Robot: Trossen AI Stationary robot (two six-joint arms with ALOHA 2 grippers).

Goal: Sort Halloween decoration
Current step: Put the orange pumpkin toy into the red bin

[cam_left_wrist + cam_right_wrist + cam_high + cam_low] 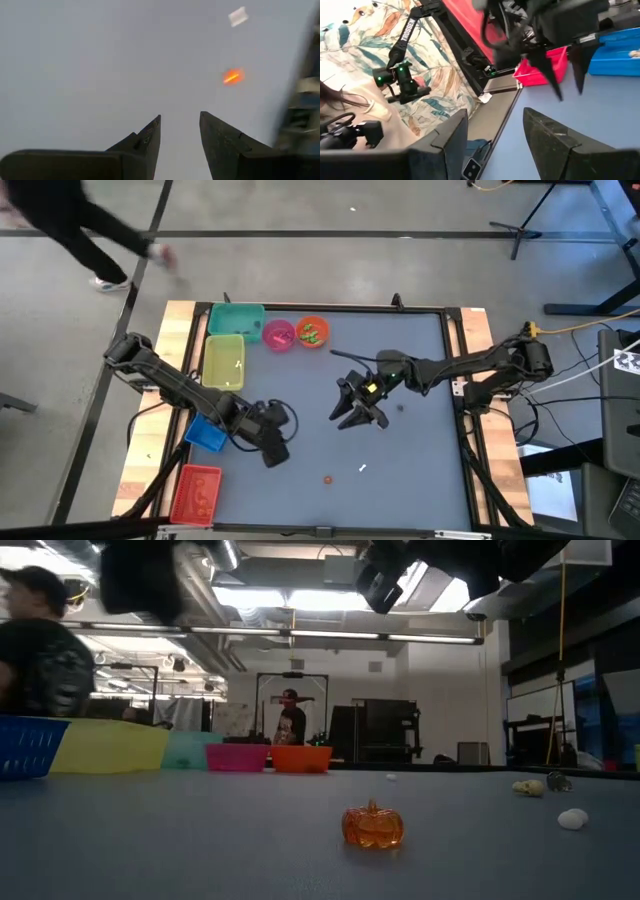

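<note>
Of the Halloween decoration, an orange pumpkin (pixel 327 478) (pixel 372 826) and a small white piece (pixel 363 468) (pixel 238 16) lie on the grey table near its front edge. More small pale pieces (pixel 573 819) lie to the right in the low view. My left gripper (pixel 278 456) (pixel 180 130) hangs open above the table, left of the pumpkin, with nothing between its fingers. My right gripper (pixel 348 418) (pixel 495 125) hangs open over the table's middle, level and empty, facing the left gripper (pixel 565 75).
Along the table's left side stand a teal bin (pixel 237 318), a yellow bin (pixel 224 360), a blue bin (pixel 207 432) and a red bin (pixel 196 492). A pink bowl (pixel 278 334) and an orange bowl (pixel 312 331) sit at the far edge. People move beyond the table.
</note>
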